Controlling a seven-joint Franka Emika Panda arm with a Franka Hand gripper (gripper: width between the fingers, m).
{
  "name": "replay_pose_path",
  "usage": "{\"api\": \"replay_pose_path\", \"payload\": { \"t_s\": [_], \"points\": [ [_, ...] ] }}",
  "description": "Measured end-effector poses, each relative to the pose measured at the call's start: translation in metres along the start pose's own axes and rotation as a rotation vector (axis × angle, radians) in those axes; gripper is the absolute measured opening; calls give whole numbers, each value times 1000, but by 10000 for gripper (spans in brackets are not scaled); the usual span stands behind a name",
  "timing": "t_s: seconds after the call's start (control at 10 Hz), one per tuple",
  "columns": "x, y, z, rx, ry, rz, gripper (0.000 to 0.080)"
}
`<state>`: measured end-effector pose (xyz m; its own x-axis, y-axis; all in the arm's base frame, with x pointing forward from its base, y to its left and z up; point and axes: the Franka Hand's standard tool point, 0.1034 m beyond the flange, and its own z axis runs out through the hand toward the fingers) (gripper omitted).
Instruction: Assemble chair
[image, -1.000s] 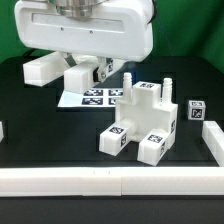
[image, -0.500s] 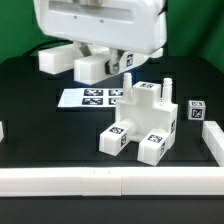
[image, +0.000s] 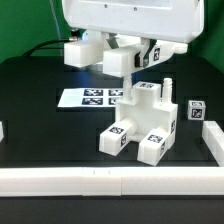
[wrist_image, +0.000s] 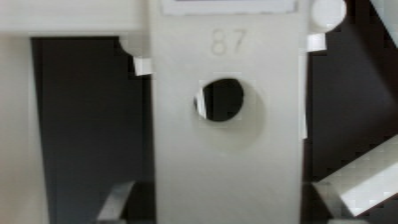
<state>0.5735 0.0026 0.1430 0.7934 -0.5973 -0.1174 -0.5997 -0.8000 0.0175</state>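
Overhead, the arm (image: 130, 15) fills the top of the exterior view, and under it a white piece (image: 100, 58) hangs clear of the black counter (image: 40, 130). The fingers (wrist_image: 118, 200) are clamped on this white piece, and the exterior view shows the grip below the arm's bulky body. A black-and-white tag shows on the right side of the piece, under the arm. In the wrist view the white piece (wrist_image: 222, 150) runs the whole height of the picture as a flat slab with an oval hole (wrist_image: 222, 98) through it and a faint raised number above the hole; dark counter shows on both sides of it. The half-built chair (image: 140, 120) stands on the counter right of centre, a blocky stepped cluster of white parts with tags on its near faces and two short pegs (image: 168, 82) pointing up from its top. The right end of the held piece reaches past the right peg; whether the piece touches the left peg I cannot tell. A small cube (image: 197, 110) with a tag on its face rests by itself just to the right of the chair, apart from it. The marker board (image: 90, 98) lies flat on the counter left of the chair, below the held piece. A long plain white rail (image: 110, 182) runs along the near edge of the counter.
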Motion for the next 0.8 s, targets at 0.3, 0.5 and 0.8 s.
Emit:
{"api": "replay_pose_path", "payload": {
  "t_s": [0.3,0.5,0.8],
  "points": [
    [-6,-24,-3,20,25,-40,288],
    [-7,-40,-9,32,38,-30,288],
    [-7,-39,-6,29,37,-35,288]
  ]
}}
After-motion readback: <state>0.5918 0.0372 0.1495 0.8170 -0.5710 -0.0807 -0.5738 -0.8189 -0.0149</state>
